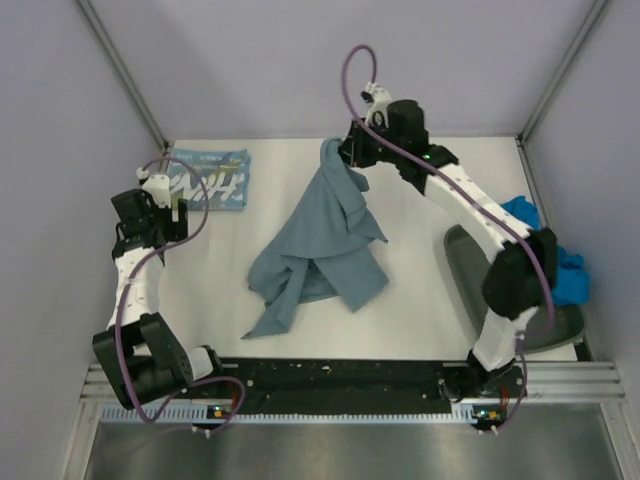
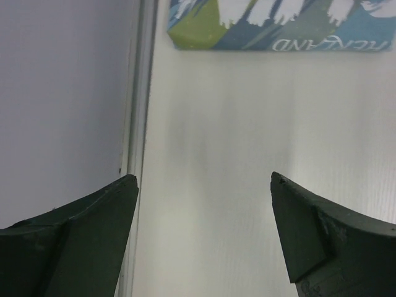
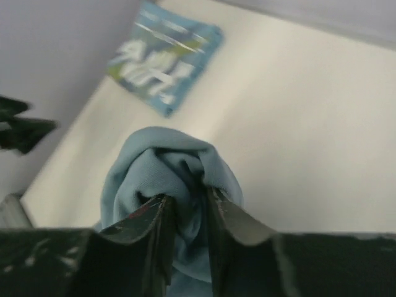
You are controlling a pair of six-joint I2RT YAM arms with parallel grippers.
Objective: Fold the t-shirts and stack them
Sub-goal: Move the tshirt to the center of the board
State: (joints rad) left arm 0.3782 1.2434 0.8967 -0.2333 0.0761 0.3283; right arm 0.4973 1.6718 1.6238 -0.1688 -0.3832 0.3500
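A plain slate-teal t-shirt lies crumpled mid-table, its top end lifted toward the back. My right gripper is shut on that bunched end; in the right wrist view the cloth is pinched between the jaws of the right gripper. A folded teal t-shirt with white lettering lies at the back left, also seen from the left wrist and the right wrist. My left gripper hangs open just in front of it, with only bare table between its jaws. A bright blue t-shirt lies heaped at the right.
A dark grey-green tray sits at the right edge under the right arm, with the bright blue shirt partly on it. The left wall stands close beside the left gripper. The back wall runs just behind the right gripper.
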